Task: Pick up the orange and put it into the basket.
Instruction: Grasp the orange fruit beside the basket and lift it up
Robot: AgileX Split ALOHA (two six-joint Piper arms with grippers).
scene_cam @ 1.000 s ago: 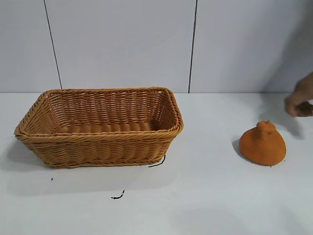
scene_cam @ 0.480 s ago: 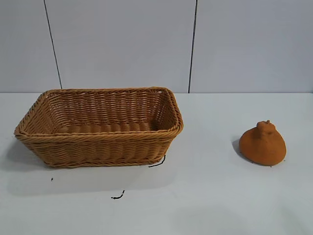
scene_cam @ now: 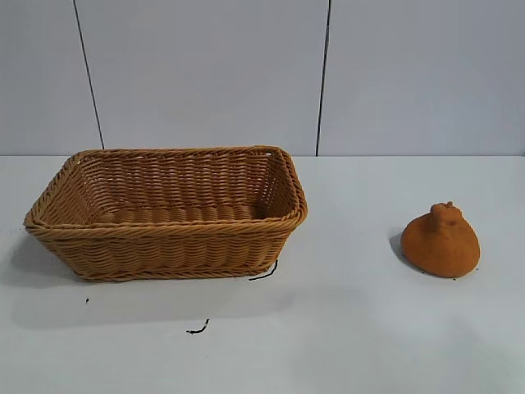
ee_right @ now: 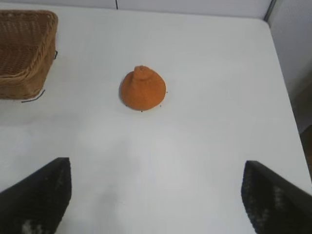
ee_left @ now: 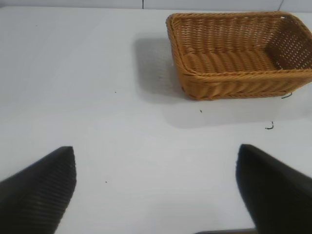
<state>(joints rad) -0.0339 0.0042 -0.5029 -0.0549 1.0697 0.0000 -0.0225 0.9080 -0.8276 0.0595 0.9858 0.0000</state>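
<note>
Exterior view: the orange sits on the white worktop, well apart from the basket. Basket holds nothing visible. No tool in view here. Judgement: pick not yet begun; grasp, carry and drop all remain.

Left wrist view: left tool released, fingers spread wide over bare worktop, nothing between them. Basket lies ahead of it and off to one side. Arm looks parked.

Right wrist view: right tool released, fingers wide apart, grasping nothing. Orange lies ahead, roughly centred between the fingers, not touched. Open worktop all round the fruit; worktop edge lies beyond it on the side away from the basket.
</note>
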